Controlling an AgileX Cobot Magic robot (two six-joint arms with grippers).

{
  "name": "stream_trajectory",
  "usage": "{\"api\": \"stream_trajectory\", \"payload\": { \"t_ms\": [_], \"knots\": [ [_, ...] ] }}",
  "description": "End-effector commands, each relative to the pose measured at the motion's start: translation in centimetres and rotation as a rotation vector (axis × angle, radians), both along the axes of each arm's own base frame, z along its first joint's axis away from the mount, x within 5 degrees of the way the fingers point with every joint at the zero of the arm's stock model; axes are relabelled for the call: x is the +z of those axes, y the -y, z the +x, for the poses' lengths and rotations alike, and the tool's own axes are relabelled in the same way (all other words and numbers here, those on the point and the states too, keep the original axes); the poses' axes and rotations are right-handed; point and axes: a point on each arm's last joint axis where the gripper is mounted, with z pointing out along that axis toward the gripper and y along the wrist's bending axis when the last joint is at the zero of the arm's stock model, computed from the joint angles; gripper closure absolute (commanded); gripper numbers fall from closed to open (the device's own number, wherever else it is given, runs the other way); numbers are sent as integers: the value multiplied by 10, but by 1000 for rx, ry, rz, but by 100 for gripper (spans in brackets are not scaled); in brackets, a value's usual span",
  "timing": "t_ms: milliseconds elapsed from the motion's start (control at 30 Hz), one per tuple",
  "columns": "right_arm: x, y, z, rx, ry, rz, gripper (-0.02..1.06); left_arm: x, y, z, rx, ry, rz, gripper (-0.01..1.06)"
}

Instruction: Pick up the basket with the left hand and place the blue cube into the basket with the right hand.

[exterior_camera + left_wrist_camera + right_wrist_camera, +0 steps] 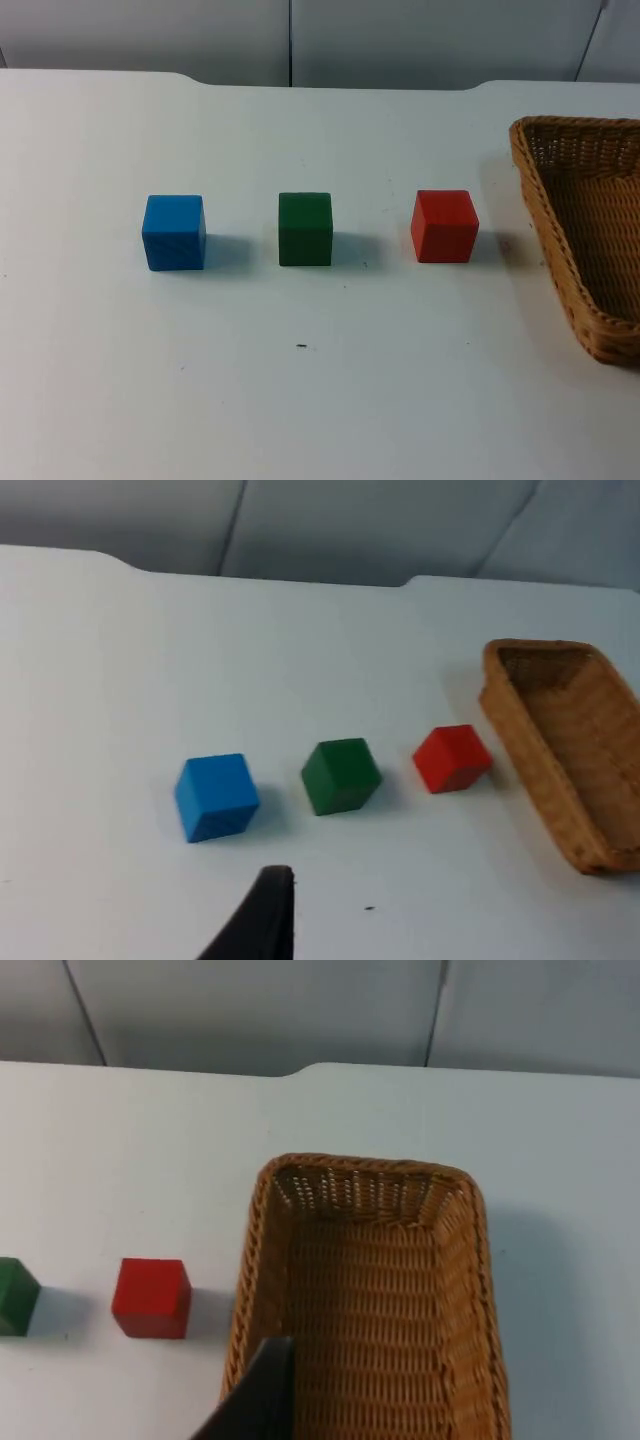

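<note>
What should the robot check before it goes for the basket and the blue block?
1. Basket empty inside: ok, as far as the right wrist view shows.
2. Basket resting on the table, not yet lifted: ok.
3. Blue block standing free, apart from the green block: ok.
4. Red block clear of the basket's wall: ok, a gap shows.
5. Left gripper open and ready: cannot tell; one fingertip shows in the left wrist view.
6. Right gripper open: cannot tell; its fingertip hangs over the basket.
</note>
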Motion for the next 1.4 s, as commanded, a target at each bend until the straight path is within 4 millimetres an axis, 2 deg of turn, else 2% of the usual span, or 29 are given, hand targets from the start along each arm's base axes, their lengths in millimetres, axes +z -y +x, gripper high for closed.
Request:
{"api": "stream_trajectory", "payload": {
  "t_ms": [0, 33, 167, 200, 333, 533, 633, 767, 867, 900, 1067, 1100, 1233, 1267, 1367],
  "knots": [
    [5, -6, 14, 69, 4, 25, 0, -2, 7, 19, -80, -25, -57, 1],
    [5, -6, 14, 69, 4, 25, 0, -2, 7, 19, -80, -25, -57, 1],
    [1, -10, 25, 104, -23, 32, 0, -16, 15, 55, -170, -84, -127, 1],
    [1, -10, 25, 104, -23, 32, 0, -16, 15, 55, -170, -84, -127, 1],
    [-1, -10, 28, 104, -36, 29, 0, -32, 19, 84, -211, -138, -193, 1],
    [-1, -10, 28, 104, -34, 29, 0, -50, 22, 106, -230, -196, -235, 1],
    [-1, -10, 28, 104, -30, 29, 0, -66, 22, 121, -235, -248, -256, 1],
    [0, -10, 28, 103, -26, 29, 0, -77, 32, 130, -260, -279, -246, 1],
    [0, -10, 28, 104, -26, 31, 0, -83, 58, 146, -281, -277, -193, 1],
    [0, -10, 28, 104, -26, 31, 0, -83, 58, 146, -281, -277, -193, 1],
    [0, -10, 28, 104, -28, 31, 0, -88, 109, 168, -353, -286, -148, 1],
    [0, -10, 28, 104, -28, 31, 0, -88, 109, 168, -353, -286, -148, 1],
    [-1, -10, 28, 103, -34, 34, 0, -107, 154, 185, -442, -350, -136, 1],
    [-1, -10, 28, 103, -34, 34, 0, -107, 154, 185, -442, -350, -136, 1],
    [-1, -10, 28, 103, -36, 34, 0, -129, 186, 195, -494, -411, -111, 1]
  ]
}}
